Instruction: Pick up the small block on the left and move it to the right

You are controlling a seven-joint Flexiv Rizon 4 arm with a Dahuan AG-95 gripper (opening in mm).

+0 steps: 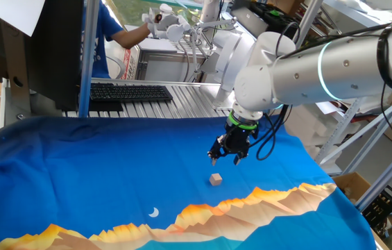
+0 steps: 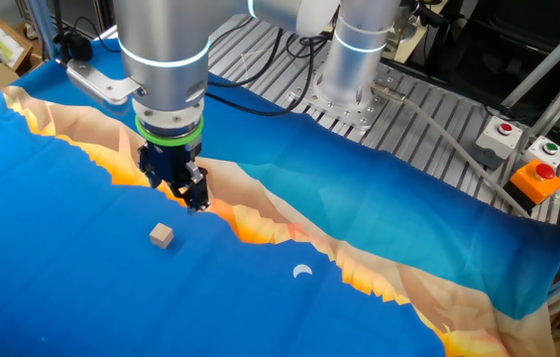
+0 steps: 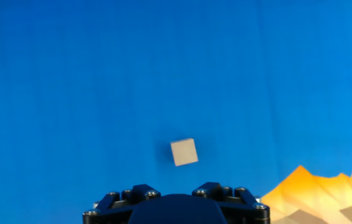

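Observation:
The small block [image 1: 215,179] is a tiny light tan cube lying on the blue cloth, free of the gripper. It also shows in the other fixed view [image 2: 162,235] and in the hand view [image 3: 184,152], just ahead of the gripper's black body [image 3: 176,202]. My gripper [image 1: 225,158] hangs a little above the cloth, slightly behind and above the block, with nothing in it. Its black fingers [image 2: 185,196] stand apart, so it looks open. The fingertips do not show in the hand view.
A flat white crescent-moon print [image 1: 154,212] lies on the cloth near the orange mountain pattern [image 1: 251,201]; it also shows in the other fixed view [image 2: 302,271]. A keyboard [image 1: 130,92] and button boxes [image 2: 535,178] sit beyond the cloth.

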